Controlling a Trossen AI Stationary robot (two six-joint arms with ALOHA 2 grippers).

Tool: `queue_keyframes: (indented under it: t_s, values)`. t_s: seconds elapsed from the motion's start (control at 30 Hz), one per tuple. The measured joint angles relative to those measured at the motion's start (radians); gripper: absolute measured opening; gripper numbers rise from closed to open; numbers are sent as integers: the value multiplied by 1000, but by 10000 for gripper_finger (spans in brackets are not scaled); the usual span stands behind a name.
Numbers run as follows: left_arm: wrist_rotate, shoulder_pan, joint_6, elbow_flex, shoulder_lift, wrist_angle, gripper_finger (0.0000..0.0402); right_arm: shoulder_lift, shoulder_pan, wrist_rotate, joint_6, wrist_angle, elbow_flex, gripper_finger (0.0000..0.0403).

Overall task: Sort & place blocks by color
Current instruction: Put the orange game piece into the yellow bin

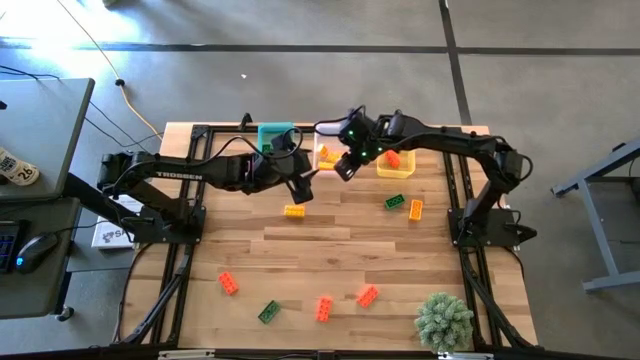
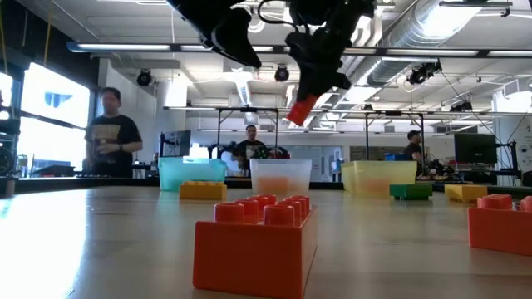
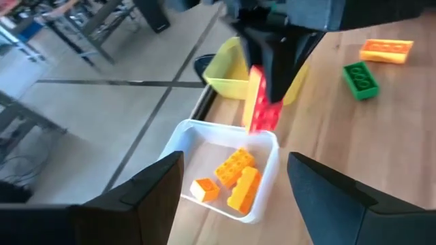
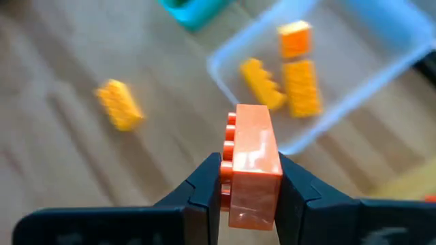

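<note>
My right gripper (image 4: 251,178) is shut on an orange-red block (image 4: 252,146) and hovers above the table just near of the clear bin (image 1: 326,157). That bin holds three yellow-orange blocks (image 3: 235,178). My left gripper (image 1: 300,188) is open and empty, raised near of the teal bin (image 1: 275,136) and beside the right gripper. The yellow bin (image 1: 396,166) has an orange-red block (image 1: 393,158) in it. Loose on the table lie a yellow block (image 1: 294,211), a green block (image 1: 394,202), a yellow-orange one (image 1: 416,209), and several more near the near edge. My right gripper pinches the orange-red block by its studded top and its underside, one finger (image 4: 204,184) on each. The fingers come from above, slanting down. The block sticks out past the fingertips with its studs to one side, tilted and lifted clear of the table (image 2: 303,108).
Three orange-red blocks (image 1: 228,283) (image 1: 324,308) (image 1: 367,296) and a green one (image 1: 268,312) lie toward the near edge. A fuzzy green plant (image 1: 444,320) stands at the near right corner. People (image 2: 112,133) are in the room beyond the far edge.
</note>
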Motion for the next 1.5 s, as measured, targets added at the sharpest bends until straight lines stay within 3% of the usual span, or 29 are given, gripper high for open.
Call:
queue_keyframes:
  t_s: [0.3,0.4,0.7,1.0,1.3,1.5]
  values:
    - [-74,0,0,0,0,-1,248,-54,-35,331,-24,-256,0,73]
    - [-82,4,0,0,0,-1,248,-61,-60,397,-24,-289,-33,73]
    - [-85,16,-16,0,0,2,248,-82,-206,403,-57,-89,-252,73]
    - [-69,16,-177,0,0,-52,248,-83,-336,324,-84,114,-355,88]
    - [68,16,-343,-1,0,-274,248,-83,-402,280,-37,117,-357,100]
    - [202,15,-366,-2,8,-380,248,-83,-403,250,-86,117,-357,102]
